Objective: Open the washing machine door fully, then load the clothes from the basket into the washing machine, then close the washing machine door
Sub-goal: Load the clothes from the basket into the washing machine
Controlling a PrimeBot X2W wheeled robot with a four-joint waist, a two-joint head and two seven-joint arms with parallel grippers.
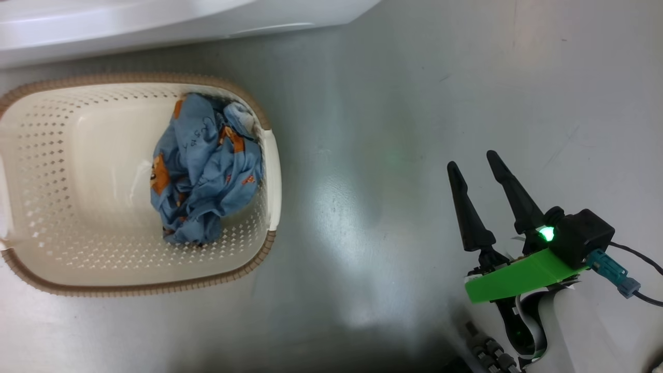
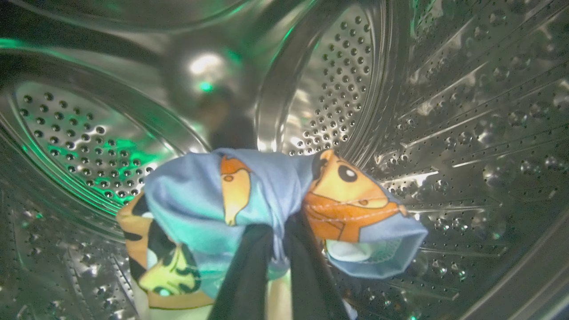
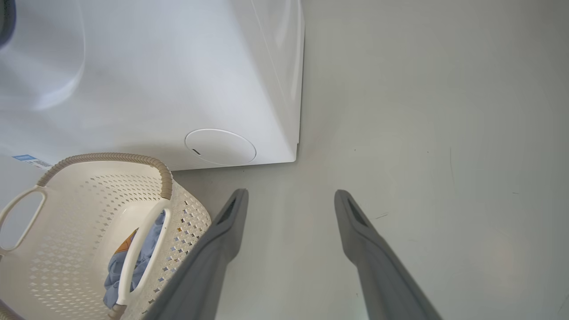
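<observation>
The washing machine [image 1: 129, 26] stands at the far left, its white front running along the far edge of the head view. Inside it, the perforated steel drum [image 2: 444, 111] curves all around the left wrist camera. The grey floor [image 1: 388, 155] stretches away to the right. The basket [image 1: 129, 79] sits on the floor at the left, just on the near side of the machine; whether they touch cannot be told. A crumpled heap of the clothes [image 1: 207, 166] lies in the basket's right half, against its right wall. The left gripper [image 2: 278, 231] is inside the drum, its jaws clamped together on a light-blue piece [image 2: 266, 186] printed with orange cartoon figures, which bunches around the dark fingers. The right gripper [image 1: 472, 160] hovers over the floor at the near right, well apart from the basket, with its jaws spread wide and nothing between them. A round service cap [image 3: 220, 147] sits low on the machine's front near its right corner. A small blue label [image 3: 24, 158] shows just past the basket's far rim.
</observation>
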